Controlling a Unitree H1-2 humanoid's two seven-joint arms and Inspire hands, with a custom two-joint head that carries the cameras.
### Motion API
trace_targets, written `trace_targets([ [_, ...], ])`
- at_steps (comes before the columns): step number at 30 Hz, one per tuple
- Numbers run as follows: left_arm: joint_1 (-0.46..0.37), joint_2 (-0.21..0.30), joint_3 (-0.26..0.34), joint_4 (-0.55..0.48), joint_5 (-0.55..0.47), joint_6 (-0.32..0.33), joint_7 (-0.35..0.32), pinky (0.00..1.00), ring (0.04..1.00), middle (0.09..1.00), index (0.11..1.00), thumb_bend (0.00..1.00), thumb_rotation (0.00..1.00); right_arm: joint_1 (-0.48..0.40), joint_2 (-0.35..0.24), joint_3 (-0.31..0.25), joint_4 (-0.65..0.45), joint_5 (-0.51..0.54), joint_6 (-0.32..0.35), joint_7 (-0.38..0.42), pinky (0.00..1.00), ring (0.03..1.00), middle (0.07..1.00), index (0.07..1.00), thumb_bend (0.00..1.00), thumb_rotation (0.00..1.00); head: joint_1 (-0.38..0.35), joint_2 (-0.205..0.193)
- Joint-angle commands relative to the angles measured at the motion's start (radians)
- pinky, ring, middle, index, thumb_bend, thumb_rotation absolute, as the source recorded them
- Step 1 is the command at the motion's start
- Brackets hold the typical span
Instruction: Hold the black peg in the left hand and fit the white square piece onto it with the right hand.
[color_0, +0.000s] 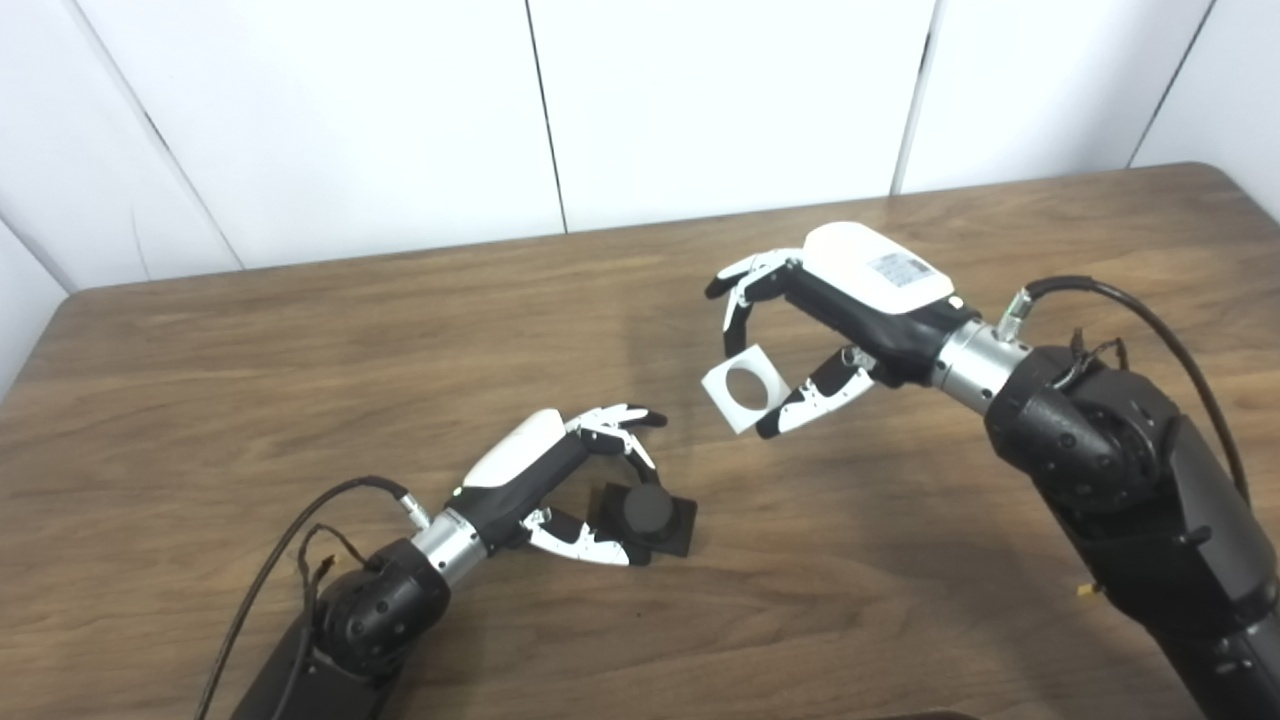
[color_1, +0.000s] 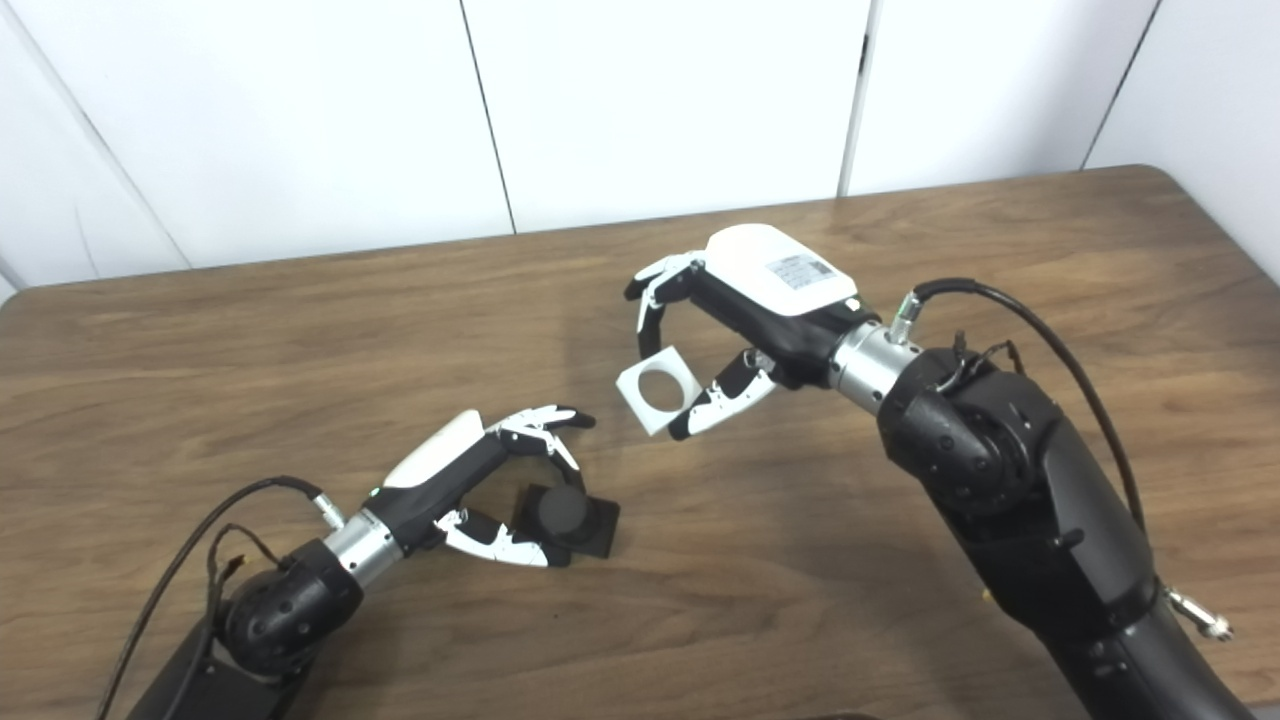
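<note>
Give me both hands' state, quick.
Left robot hand: shut on the peg.
Right robot hand: shut on the white piece.

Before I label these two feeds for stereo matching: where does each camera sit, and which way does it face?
Left eye view: on the head, looking down at the wooden table; shows both arms, left hand on the black peg.
Right eye view: beside it, same downward aim; right hand holds the white square piece.
Shared: the same scene, slightly shifted.
</note>
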Motion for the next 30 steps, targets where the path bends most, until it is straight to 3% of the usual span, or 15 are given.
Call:
trace_targets([
  [1, 0.019, -0.002, -0.039, 0.034, 0.045, 0.058, -0.064, 0.93, 0.935, 0.894, 0.493, 0.51, 0.08, -0.036, -0.002, -0.001, -0.045, 0.002, -0.019, 0.005, 0.78, 0.810, 0.799, 0.480, 0.51, 0.14, 0.001, 0.001],
  [13, 0.023, -0.006, -0.043, 0.039, 0.051, 0.044, -0.060, 0.92, 0.925, 0.898, 0.492, 0.51, 0.08, -0.028, 0.013, 0.021, -0.081, 0.021, -0.025, 0.030, 0.73, 0.794, 0.792, 0.479, 0.52, 0.14, 0.019, -0.006],
  [21, 0.021, -0.013, -0.045, 0.049, 0.059, 0.035, -0.052, 0.90, 0.913, 0.892, 0.492, 0.51, 0.08, -0.014, 0.023, 0.037, -0.122, 0.028, -0.003, 0.064, 0.80, 0.817, 0.798, 0.480, 0.51, 0.14, 0.027, -0.002],
  [30, 0.026, -0.017, -0.049, 0.037, 0.063, 0.051, -0.055, 0.92, 0.914, 0.894, 0.492, 0.51, 0.08, -0.002, 0.040, 0.043, -0.147, 0.024, -0.016, 0.074, 0.80, 0.809, 0.795, 0.479, 0.51, 0.15, 0.053, -0.001],
])
